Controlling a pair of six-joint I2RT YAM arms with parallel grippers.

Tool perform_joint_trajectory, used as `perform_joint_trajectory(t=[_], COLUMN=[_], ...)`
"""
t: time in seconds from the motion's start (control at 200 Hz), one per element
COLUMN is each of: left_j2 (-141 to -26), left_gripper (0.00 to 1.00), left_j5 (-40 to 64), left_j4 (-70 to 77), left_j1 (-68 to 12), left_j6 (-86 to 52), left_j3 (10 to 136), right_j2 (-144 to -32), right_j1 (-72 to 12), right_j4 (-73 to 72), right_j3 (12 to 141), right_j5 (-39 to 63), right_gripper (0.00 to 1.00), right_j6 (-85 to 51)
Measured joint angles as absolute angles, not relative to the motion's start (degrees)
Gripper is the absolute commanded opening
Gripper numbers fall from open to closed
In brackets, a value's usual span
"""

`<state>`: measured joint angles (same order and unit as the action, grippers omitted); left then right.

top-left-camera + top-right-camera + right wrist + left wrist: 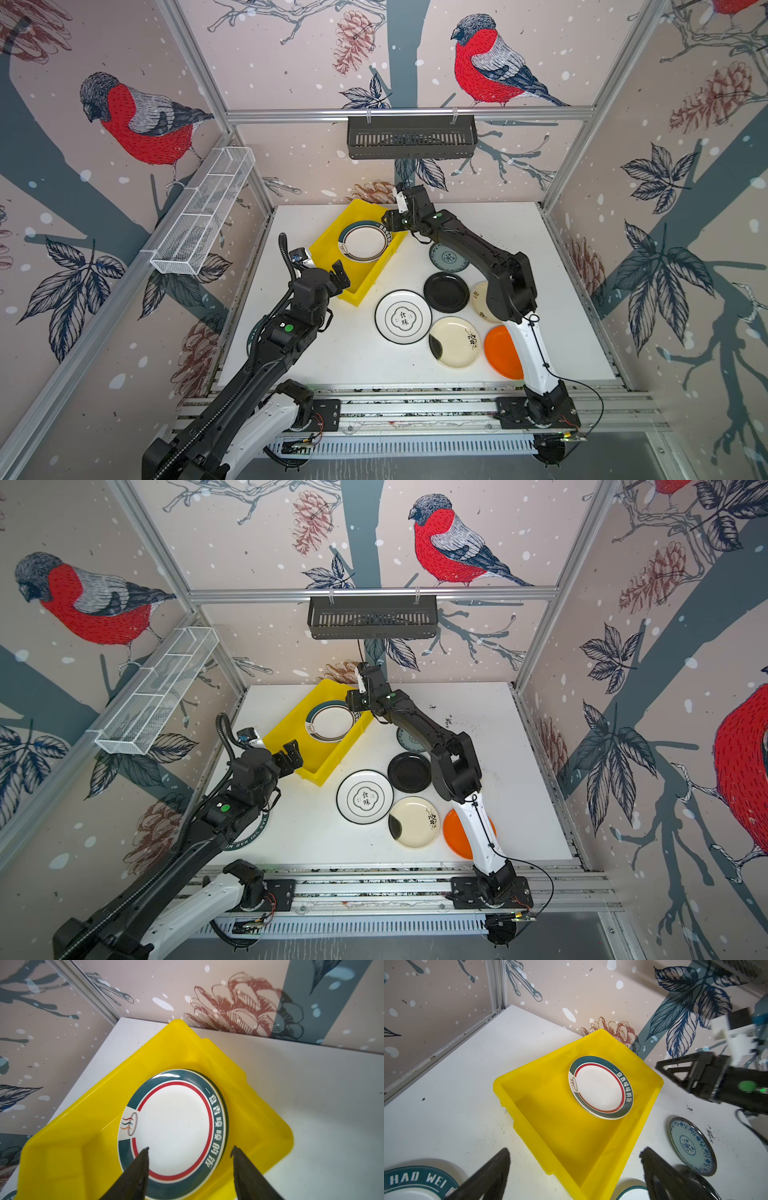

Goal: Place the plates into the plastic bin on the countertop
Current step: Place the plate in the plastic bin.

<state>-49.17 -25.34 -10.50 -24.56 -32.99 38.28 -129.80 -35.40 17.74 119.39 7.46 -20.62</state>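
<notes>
1. Counting what lies inside the plastic bin (361, 286), only the green-rimmed plate (366, 246) is clearly there. It lies in the end of the bin that is farther from the left gripper (575, 1150). A dark edge under it may be a second plate, but I cannot tell.
2. Most of the job looks undone. On the countertop (316, 357), outside the bin and beyond its wall on the right arm's side, sit the teal patterned plate (448, 257), black plate (446, 292), black-rimmed white plate (402, 318), cream floral plate (455, 342), orange plate (500, 351) and a cream plate (480, 301) half hidden by that arm.
3. A lettered plate (415, 1180) lies off the bin's opposite side, under the left arm.
4. The right gripper (191, 1148) hovers over the binned plate, jaws apart and empty. The left gripper is spread wide, empty, at the bin's near corner.
5. The binned plate is white and glossy, with a red ring inside a dark green band of white characters.
</notes>
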Motion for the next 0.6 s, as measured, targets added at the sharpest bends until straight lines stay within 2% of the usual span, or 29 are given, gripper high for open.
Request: perform_joint_trajectory(t=[0.351,0.596], left_j2=[-52.18,-50.76], left_gripper=[0.97,0.97], left_j5=[-25.61,-25.06], left_j4=[-17.63,-22.04], left_j1=[-22.70,-18.11], left_j6=[-35.07,-36.23], left_j3=[42.06,41.30], right_j2=[-102.85,-95.20], right_j1=[-34.06,-34.48], right_j4=[8.43,4.47], right_j3=[86.41,72.75], right_j5=[7.09,16.80], right_gripper=[0.67,0.67], right_j6=[-20.64,-21.34])
